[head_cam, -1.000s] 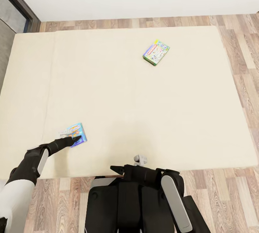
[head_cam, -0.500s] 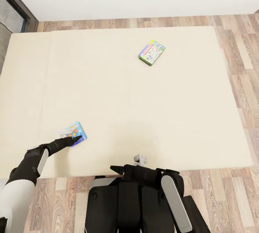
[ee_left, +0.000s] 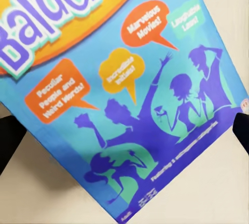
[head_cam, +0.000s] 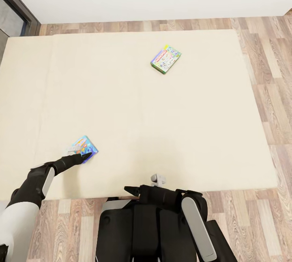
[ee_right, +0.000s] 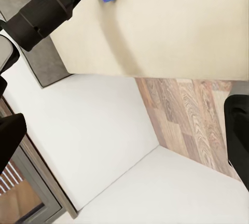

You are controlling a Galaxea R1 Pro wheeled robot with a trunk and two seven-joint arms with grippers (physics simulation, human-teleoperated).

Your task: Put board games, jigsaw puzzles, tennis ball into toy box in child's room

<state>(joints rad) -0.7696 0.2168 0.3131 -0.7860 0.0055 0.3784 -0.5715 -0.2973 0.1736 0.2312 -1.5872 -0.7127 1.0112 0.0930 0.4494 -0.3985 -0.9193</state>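
Beige bed (head_cam: 170, 132) holds the small blue game box (head_cam: 83, 147), flat, light and stiff. Left gripper (head_cam: 84, 156) has its jaws wide open around its near edge, the best spot to pinch

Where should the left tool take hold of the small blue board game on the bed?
Judging by its flat pose, across the blue board game's thin near edges, coming down from above; the left tool hovers at its near corner on the bed.
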